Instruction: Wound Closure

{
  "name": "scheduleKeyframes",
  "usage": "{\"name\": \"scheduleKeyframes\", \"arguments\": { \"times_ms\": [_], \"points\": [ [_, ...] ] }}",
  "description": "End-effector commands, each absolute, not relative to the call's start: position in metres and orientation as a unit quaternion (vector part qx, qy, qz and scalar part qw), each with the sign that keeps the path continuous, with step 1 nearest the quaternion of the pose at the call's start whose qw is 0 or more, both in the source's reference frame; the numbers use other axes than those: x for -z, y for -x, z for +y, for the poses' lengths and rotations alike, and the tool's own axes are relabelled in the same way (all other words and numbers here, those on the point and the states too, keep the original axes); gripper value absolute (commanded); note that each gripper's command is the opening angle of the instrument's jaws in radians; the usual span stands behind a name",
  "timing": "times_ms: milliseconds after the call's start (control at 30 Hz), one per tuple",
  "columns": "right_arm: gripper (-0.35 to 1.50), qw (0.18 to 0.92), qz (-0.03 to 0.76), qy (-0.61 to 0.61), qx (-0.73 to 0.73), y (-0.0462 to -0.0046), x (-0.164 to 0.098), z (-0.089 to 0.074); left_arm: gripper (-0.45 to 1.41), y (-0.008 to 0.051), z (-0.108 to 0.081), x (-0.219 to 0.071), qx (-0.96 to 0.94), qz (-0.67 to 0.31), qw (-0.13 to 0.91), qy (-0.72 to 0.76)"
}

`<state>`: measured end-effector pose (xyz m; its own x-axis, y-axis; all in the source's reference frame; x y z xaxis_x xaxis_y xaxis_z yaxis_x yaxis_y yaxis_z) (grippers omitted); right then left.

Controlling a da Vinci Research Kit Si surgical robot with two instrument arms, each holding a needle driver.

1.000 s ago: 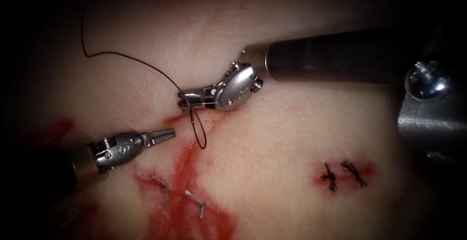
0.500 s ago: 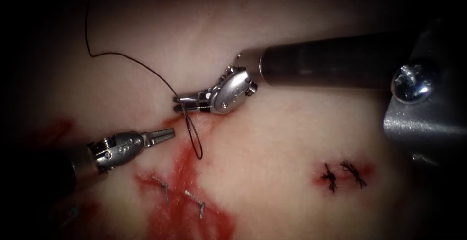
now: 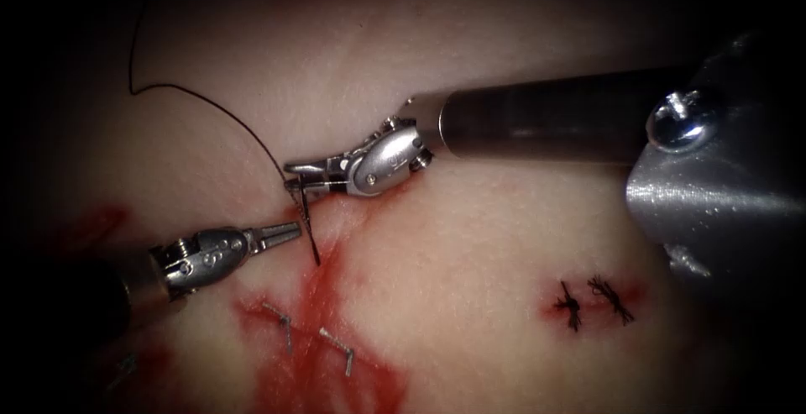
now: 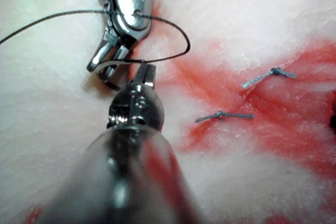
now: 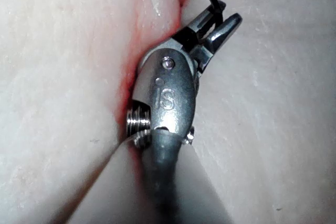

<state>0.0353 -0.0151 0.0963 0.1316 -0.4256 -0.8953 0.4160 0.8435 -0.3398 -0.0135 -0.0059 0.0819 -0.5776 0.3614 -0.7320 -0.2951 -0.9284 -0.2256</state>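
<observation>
The needle (image 3: pixel 307 227), gripped near one end by the right tool (image 3: pixel 295 184), hangs just beside the empty, closed left tool (image 3: pixel 290 230), above the cut (image 3: pixel 323 275).

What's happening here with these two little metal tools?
This is stitching practice on pork tissue. The right gripper holds a curved needle near one end; the needle hangs over the upper end of the cut, not in the tissue. Dark thread trails away to the upper left. The left gripper is shut and holds nothing, just beside the needle.
</observation>
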Motion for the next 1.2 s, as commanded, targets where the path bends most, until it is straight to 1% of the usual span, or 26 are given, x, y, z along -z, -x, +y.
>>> {"name": "scheduleKeyframes", "arguments": {
  "times_ms": [33, 200, 300, 600, 967, 1200],
  "points": [
    [-0.35, 0.756, 0.59, -0.004, 0.282, -0.0357, -0.097, -0.0158, -0.45, 0.0141, -0.0058, -0.0826, -0.887, -0.04, 0.185, 0.421],
    [-0.35, 0.772, 0.577, 0.002, 0.268, -0.0349, -0.0971, -0.0158, -0.45, 0.014, -0.0058, -0.0826, -0.887, -0.039, 0.185, 0.421],
    [-0.35, 0.774, 0.573, -0.009, 0.269, -0.0347, -0.0974, -0.0161, -0.45, 0.014, -0.0058, -0.0826, -0.887, -0.039, 0.185, 0.421],
    [-0.35, 0.792, 0.543, -0.054, 0.275, -0.0322, -0.0994, -0.0175, -0.45, 0.0139, -0.0057, -0.0825, -0.887, -0.039, 0.185, 0.42],
    [-0.35, 0.808, 0.512, -0.095, 0.277, -0.0319, -0.1004, -0.0187, -0.45, 0.0139, -0.0057, -0.0825, -0.887, -0.04, 0.188, 0.42],
    [-0.35, 0.801, 0.506, -0.126, 0.295, -0.0312, -0.1014, -0.02, -0.45, 0.0138, -0.0057, -0.0825, -0.887, -0.04, 0.188, 0.42]
  ]
}}
